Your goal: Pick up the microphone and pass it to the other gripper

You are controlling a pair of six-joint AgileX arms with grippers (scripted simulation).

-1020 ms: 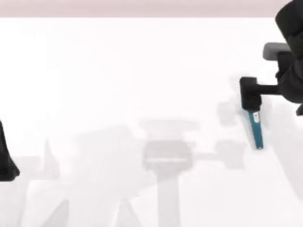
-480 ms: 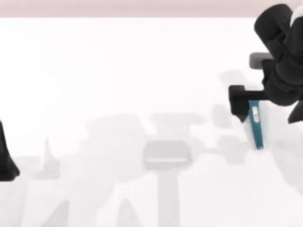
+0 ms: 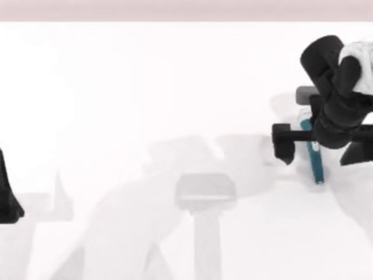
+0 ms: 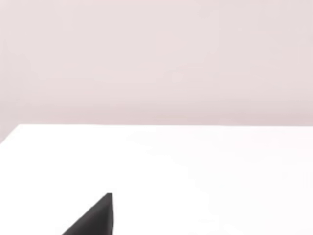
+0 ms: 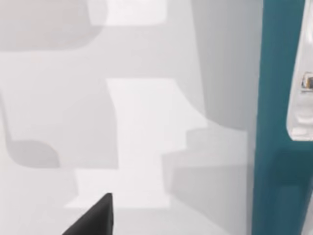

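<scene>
The microphone point(image 3: 316, 167) lies on the white table at the right, its teal handle pointing toward the front edge; its pale head shows just left of my right arm. My right gripper point(image 3: 319, 149) hovers over it, open, with one finger on either side of the handle and not touching it. In the right wrist view the teal handle point(image 5: 274, 122) with its white switch strip point(image 5: 301, 88) runs along one edge, well apart from the single black fingertip point(image 5: 100, 218) that shows. My left gripper point(image 3: 7, 198), the other gripper, is parked at the table's left edge, open, one fingertip point(image 4: 100, 218) showing.
The bare white table point(image 3: 145, 87) spreads out to the left of the microphone, crossed only by grey shadows of the arms. A pale wall point(image 4: 156, 58) rises behind the table's far edge.
My right arm has swung left and toward the front, bringing its open fingers from beside the microphone's head to either side of the handle. The microphone and the left arm have not moved.
</scene>
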